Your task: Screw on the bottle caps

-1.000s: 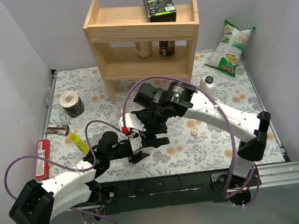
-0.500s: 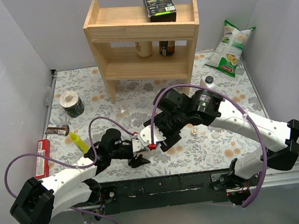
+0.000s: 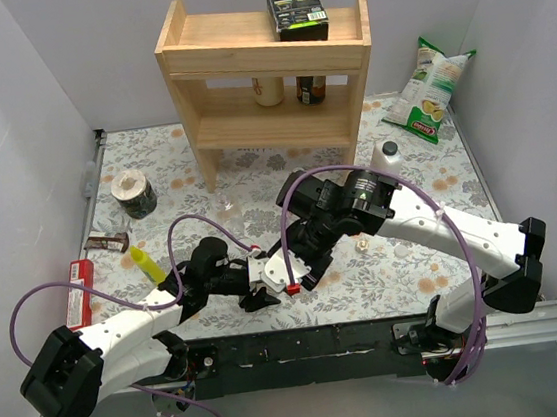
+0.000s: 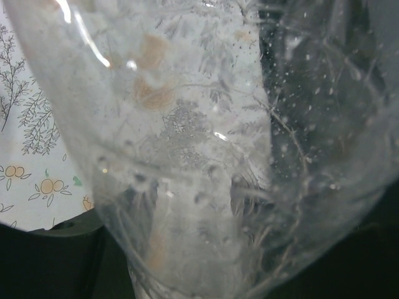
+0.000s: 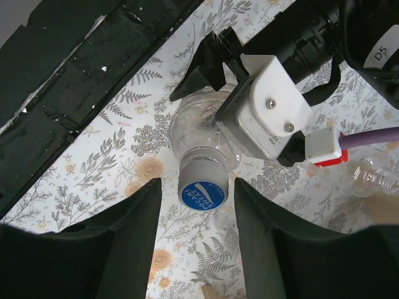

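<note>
My left gripper point(image 3: 260, 293) is shut on the body of a clear bottle point(image 4: 187, 156), which fills the left wrist view. In the right wrist view that bottle point(image 5: 193, 134) points its neck at the camera, and a blue-topped cap point(image 5: 201, 193) sits on the neck. My right gripper point(image 5: 198, 187) is open around the cap, with a gap of tablecloth on each side. From above, the right gripper point(image 3: 302, 258) hangs just right of the left one. A second clear bottle point(image 5: 374, 174) lies at the right edge. A small pale cap point(image 3: 361, 244) lies on the table.
A wooden shelf point(image 3: 267, 64) with jars stands at the back, with a black box point(image 3: 296, 7) on top. A chips bag point(image 3: 431, 90) and an opaque white bottle point(image 3: 387, 158) are back right. A tape roll point(image 3: 134, 193), a yellow item point(image 3: 147, 265) and a red box point(image 3: 79, 294) lie left.
My right arm turned its gripper at the held bottle, and its jaws narrowed around the cap. The left gripper shifted slightly with the bottle.
</note>
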